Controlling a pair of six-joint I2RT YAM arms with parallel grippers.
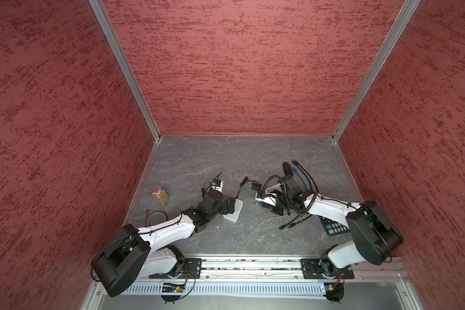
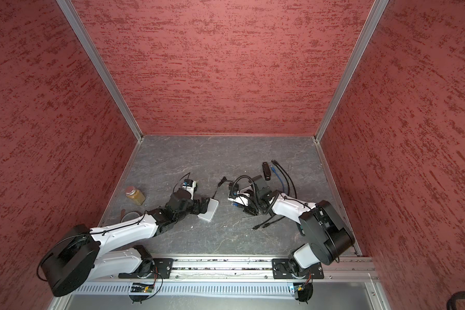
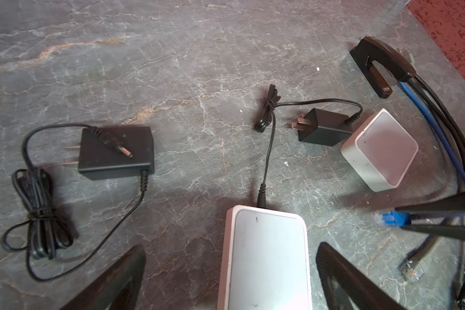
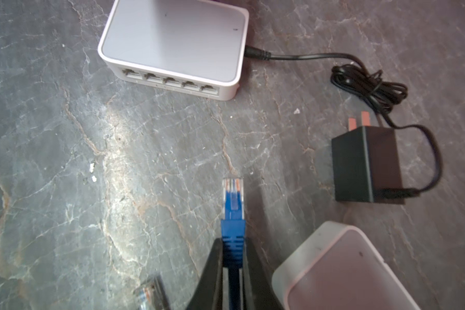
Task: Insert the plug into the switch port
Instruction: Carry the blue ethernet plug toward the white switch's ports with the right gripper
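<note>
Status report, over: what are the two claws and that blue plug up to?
Right gripper shut on blue plug. Left gripper open, straddling white switch. Nothing between plug and ports.

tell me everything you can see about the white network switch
The network switch is a flat, white, plastic-looking box with rounded corners and a smooth greyish top panel. One long side carries a row of five ports, all empty. A black barrel plug on a thin cord sits in a short side. The switch lies flat on the marbled grey table, between the spread fingers of the open left gripper; whether they touch it cannot be told.
</note>
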